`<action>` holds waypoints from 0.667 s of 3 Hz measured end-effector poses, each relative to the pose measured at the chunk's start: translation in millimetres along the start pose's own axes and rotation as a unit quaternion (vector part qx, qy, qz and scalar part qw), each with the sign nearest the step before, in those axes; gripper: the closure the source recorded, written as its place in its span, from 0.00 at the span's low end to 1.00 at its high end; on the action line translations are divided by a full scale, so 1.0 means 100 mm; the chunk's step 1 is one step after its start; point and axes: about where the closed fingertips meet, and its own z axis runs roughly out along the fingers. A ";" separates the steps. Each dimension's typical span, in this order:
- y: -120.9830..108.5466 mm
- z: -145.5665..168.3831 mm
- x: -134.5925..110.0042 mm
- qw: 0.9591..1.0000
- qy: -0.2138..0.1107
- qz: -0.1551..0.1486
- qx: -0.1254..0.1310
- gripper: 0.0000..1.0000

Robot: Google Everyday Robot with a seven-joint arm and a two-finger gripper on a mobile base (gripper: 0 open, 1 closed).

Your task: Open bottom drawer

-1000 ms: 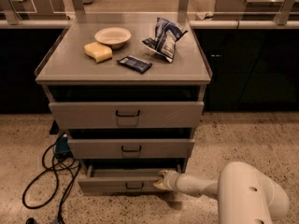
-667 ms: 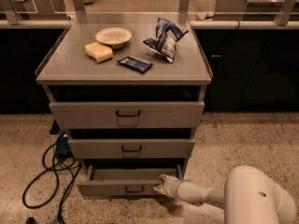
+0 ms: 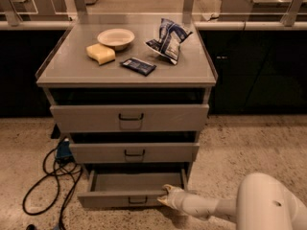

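Note:
The bottom drawer (image 3: pixel 127 199) is the lowest, slimmest grey front of the grey cabinet, with a small dark loop handle (image 3: pixel 137 201) at its centre. It stands pulled out, and its plain grey inside (image 3: pixel 136 181) shows. My gripper (image 3: pixel 165 195) is at the end of the white arm that comes in from the lower right. It rests against the top right edge of the drawer front, to the right of the handle.
Two taller drawers, the middle (image 3: pixel 134 153) and the top (image 3: pixel 129 117), sit above. On the cabinet top lie a white bowl (image 3: pixel 115 38), a yellow sponge (image 3: pixel 100 53), a dark packet (image 3: pixel 138 65) and a blue-white chip bag (image 3: pixel 168 38). Black cables (image 3: pixel 48 176) trail on the speckled floor at left.
The bottom drawer has come further out toward the camera, showing more of its inside. My gripper and arm have drawn back with the drawer's front edge.

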 end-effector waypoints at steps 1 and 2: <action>-0.02 -0.04 -0.05 1.000 0.000 0.000 0.000 1.00; 0.20 -0.14 0.06 1.000 -0.006 0.003 0.008 1.00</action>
